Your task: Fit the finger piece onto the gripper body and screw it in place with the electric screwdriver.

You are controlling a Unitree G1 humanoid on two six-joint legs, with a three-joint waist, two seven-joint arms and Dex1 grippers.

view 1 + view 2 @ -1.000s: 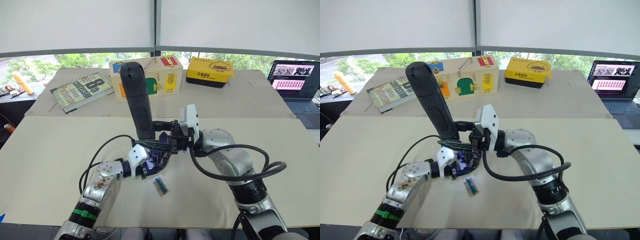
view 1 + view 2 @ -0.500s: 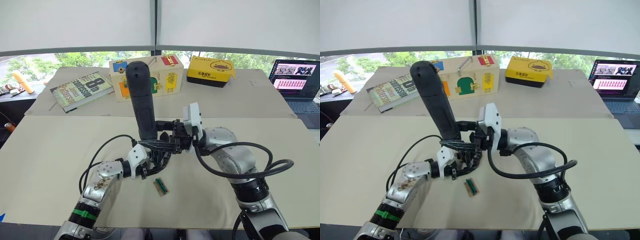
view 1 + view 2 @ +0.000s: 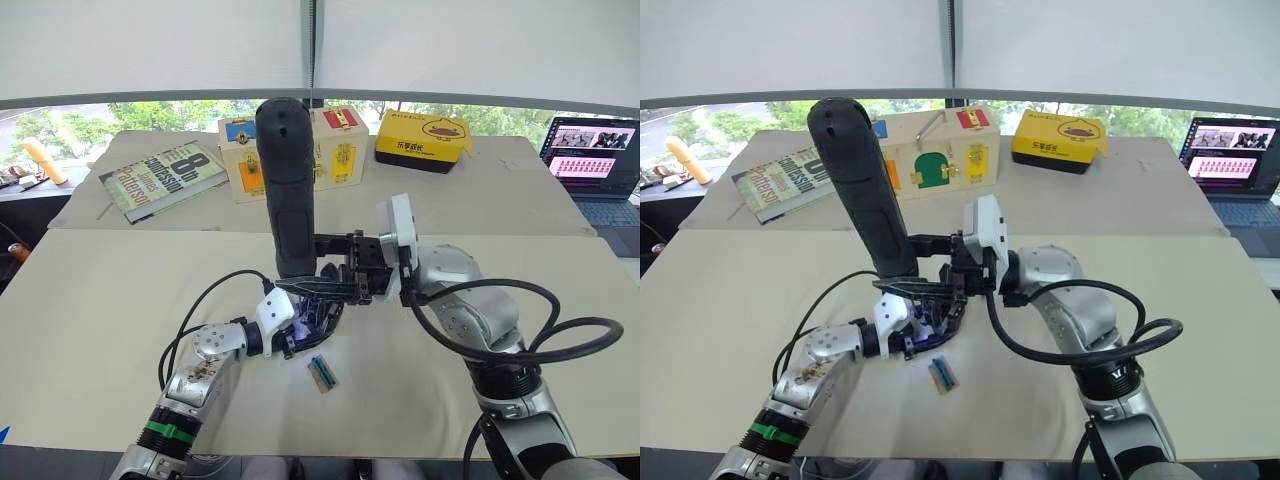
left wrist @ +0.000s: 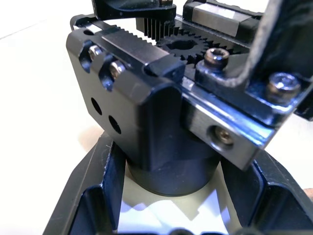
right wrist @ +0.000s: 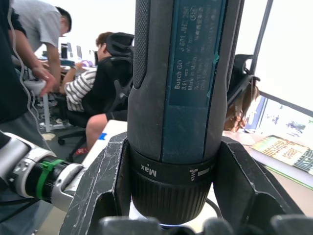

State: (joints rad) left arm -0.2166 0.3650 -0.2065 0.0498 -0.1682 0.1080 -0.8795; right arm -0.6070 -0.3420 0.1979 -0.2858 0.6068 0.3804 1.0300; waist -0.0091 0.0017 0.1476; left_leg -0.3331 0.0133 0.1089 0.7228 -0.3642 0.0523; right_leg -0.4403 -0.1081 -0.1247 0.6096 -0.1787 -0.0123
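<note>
**Around my work area**

On the tabletop (image 3: 90,330) near me lies a small green-and-tan block (image 3: 321,372). At the far edge I see a book (image 3: 162,177) on my left, a wooden box with coloured latches (image 3: 335,150) in the middle, and a yellow box (image 3: 421,140) to its right. A laptop (image 3: 592,165) sits open at the far right. An orange cylinder (image 3: 43,162) stands far left.

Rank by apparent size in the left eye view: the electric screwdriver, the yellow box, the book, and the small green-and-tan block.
1. Electric screwdriver, though it is nearest the camera, so its lead is unsure.
2. Book.
3. Yellow box; it looks close to the book.
4. Green-and-tan block, clearly smallest.
</note>
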